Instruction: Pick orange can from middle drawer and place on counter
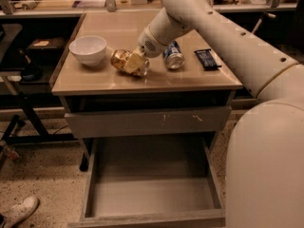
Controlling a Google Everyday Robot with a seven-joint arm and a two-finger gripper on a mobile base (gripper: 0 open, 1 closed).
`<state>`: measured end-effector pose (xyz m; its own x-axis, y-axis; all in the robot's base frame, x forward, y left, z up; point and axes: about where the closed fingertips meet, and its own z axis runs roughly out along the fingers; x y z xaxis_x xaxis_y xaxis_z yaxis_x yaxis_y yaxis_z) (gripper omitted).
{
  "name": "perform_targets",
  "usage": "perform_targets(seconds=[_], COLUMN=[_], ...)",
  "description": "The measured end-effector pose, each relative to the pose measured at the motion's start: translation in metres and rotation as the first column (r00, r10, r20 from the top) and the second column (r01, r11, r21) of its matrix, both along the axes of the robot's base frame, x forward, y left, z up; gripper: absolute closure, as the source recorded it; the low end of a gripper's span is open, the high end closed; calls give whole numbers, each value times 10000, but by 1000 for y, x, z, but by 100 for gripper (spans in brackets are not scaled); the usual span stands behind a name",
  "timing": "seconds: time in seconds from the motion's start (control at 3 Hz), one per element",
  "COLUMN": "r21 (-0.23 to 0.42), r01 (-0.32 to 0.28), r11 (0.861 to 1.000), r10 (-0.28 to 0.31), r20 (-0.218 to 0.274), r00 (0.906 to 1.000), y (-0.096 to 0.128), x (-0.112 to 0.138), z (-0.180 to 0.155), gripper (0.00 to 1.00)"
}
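The orange can (120, 59) lies tilted on the beige counter (142, 82), just right of a white bowl. My gripper (133, 63) is at the can's right end, its fingers opening around the can, and the can's lower side rests on or just above the tabletop. The arm reaches in from the upper right. The middle drawer (152, 194) stands pulled open below, and its grey floor holds nothing.
A white bowl (88, 49) stands at the counter's left. A blue-and-silver can (173, 56) lies right of the gripper, and a black packet (207, 59) beyond it. A shut drawer front with white scuffs (147, 121) sits under the counter. A shoe (19, 212) is on the floor at lower left.
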<state>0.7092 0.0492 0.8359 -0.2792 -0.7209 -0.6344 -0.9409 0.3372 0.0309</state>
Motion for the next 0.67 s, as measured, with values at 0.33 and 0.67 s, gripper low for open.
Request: perform_targets(seconds=[0.33, 0.67], r21=[0, 0], r01=[0, -1], r11=[10000, 10000], r10=[0, 1], r20=[0, -1], r00=[10000, 10000], y=[0, 0], x=[0, 0], z=[0, 0], gripper=[57, 34])
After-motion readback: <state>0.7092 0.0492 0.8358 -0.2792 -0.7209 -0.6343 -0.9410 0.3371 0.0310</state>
